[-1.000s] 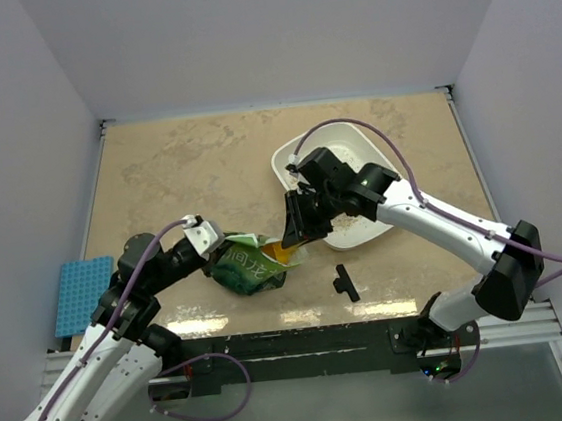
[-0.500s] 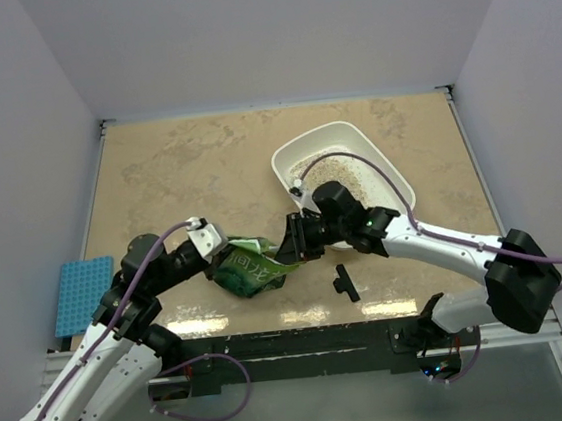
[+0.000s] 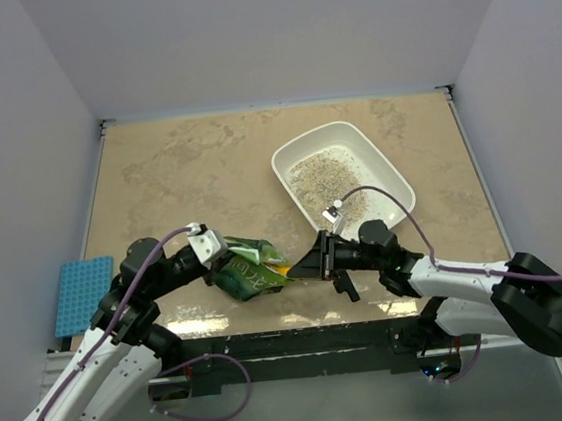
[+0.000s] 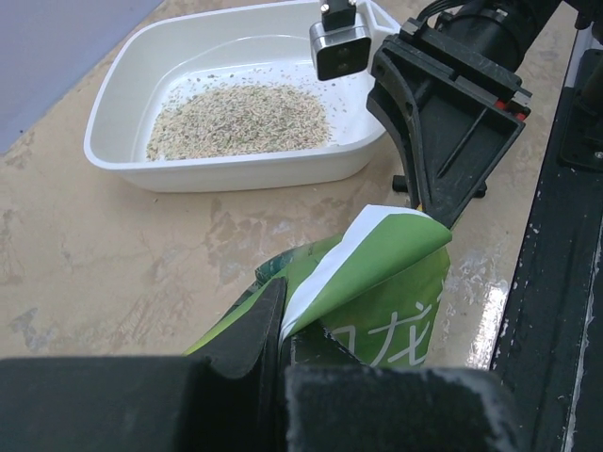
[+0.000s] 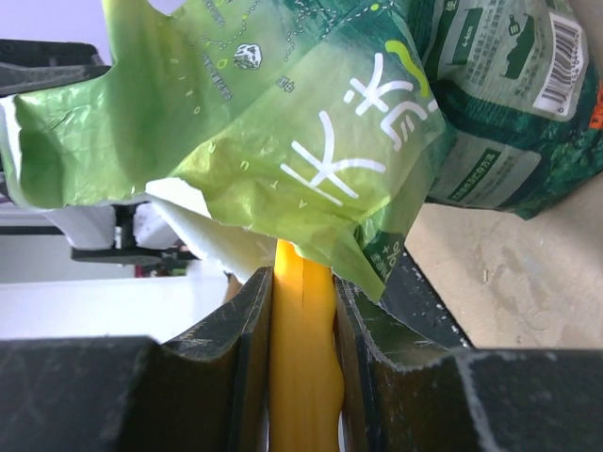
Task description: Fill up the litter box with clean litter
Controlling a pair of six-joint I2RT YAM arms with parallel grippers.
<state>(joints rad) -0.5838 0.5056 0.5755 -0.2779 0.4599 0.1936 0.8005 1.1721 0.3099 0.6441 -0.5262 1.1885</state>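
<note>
Top: litter box (image 3: pixel 385 162) holding clean litter (image 3: pixel 320 176) sat right of table centre, beyond the right gripper (image 3: pixel 304 266). Green bag (image 3: pixel 250 271) lay near front edge, spanning left-right.

Left wrist: left gripper (image 4: pixel 283 358) clamped bag.

Right wrist: right gripper pinched yellow scoop.

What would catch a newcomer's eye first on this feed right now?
The crinkled green bag, front and centre, is gripped from one side. The left pincer pinches one end, and the right pincer is clamped on a yellow scoop in the bag's opening. Behind it, right of centre, the white litter box holds a thin patch of clean litter.
</note>
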